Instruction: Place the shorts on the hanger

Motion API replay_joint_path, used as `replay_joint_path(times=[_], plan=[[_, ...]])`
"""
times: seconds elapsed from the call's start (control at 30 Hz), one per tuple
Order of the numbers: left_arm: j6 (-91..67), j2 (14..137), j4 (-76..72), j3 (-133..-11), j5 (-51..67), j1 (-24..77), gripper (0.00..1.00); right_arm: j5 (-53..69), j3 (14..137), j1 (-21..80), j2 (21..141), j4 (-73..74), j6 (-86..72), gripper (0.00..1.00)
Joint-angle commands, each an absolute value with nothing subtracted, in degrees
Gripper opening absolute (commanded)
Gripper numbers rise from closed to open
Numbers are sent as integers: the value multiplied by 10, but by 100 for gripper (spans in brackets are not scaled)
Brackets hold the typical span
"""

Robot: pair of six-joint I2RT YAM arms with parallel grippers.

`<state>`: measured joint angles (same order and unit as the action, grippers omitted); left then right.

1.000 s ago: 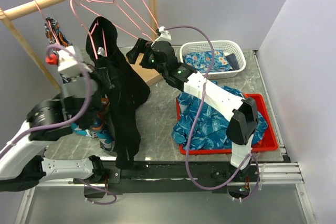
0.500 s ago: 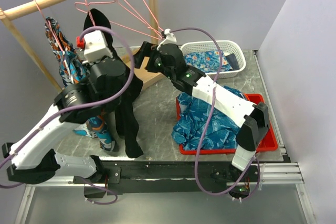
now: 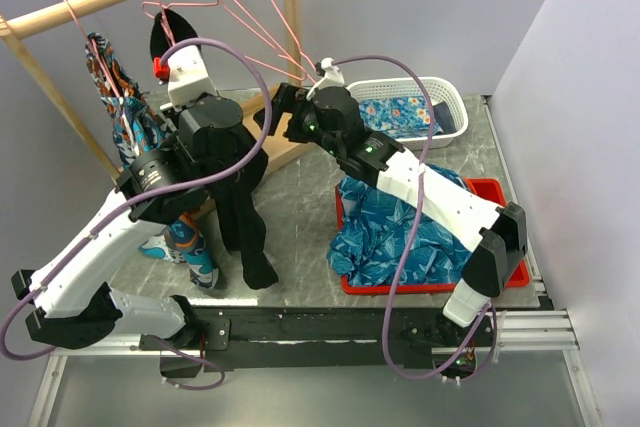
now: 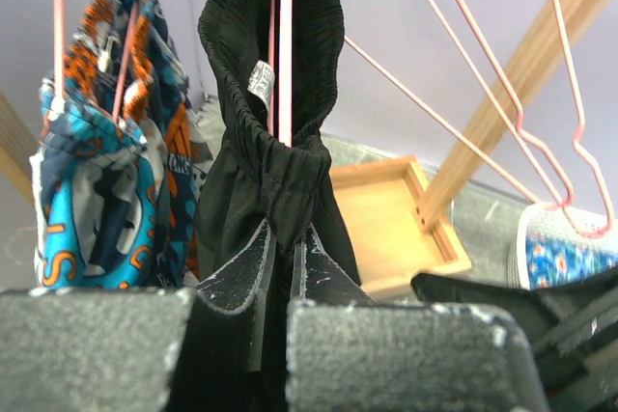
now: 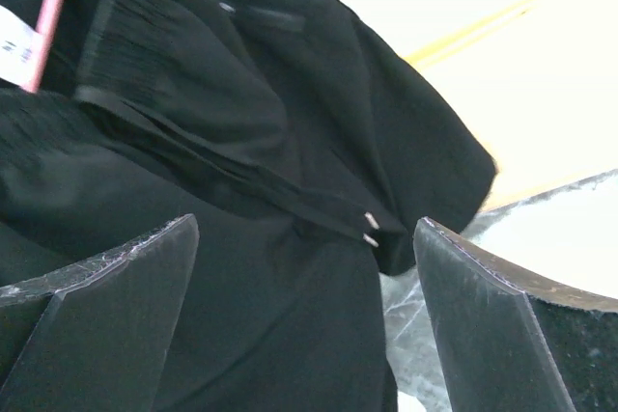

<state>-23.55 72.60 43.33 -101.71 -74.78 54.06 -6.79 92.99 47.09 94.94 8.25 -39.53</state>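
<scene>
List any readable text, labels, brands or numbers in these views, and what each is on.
No text can be read in any view.
Pale label inside the waistband of the shorts: it has print, too small and blurred to read.
Orange-and-blue garment: printed pattern only, no legible words.
Arms, hangers, basket, tray: no markings visible.

Left pincer (image 4: 282,272) tips hidden in top view under left arm (image 3: 150,182), which also covers the shorts (image 3: 245,232) mid-section. Left wrist view: hanger (image 4: 286,45) hook cut off by top edge, lower wire buried in fabric. Right wrist view: label (image 5: 14,45) clipped at left edge, print unreadable.
</scene>
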Motion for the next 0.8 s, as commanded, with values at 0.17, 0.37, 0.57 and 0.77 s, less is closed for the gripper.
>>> replay_joint_path(times=[0.17,0.37,0.57,0.77], plan=[[-142,712,293,-1009,-782,500,1,-62,923,468,913,86,-383,100],[-191,715,321,-1005,-724,440,1,-62,908,468,902,87,-381,100],[-215,728,331,-1011,-676,382,1,-62,902,468,891,93,-378,100],[-239,735,331,-984,-614,334,1,-62,888,468,881,92,-377,100]])
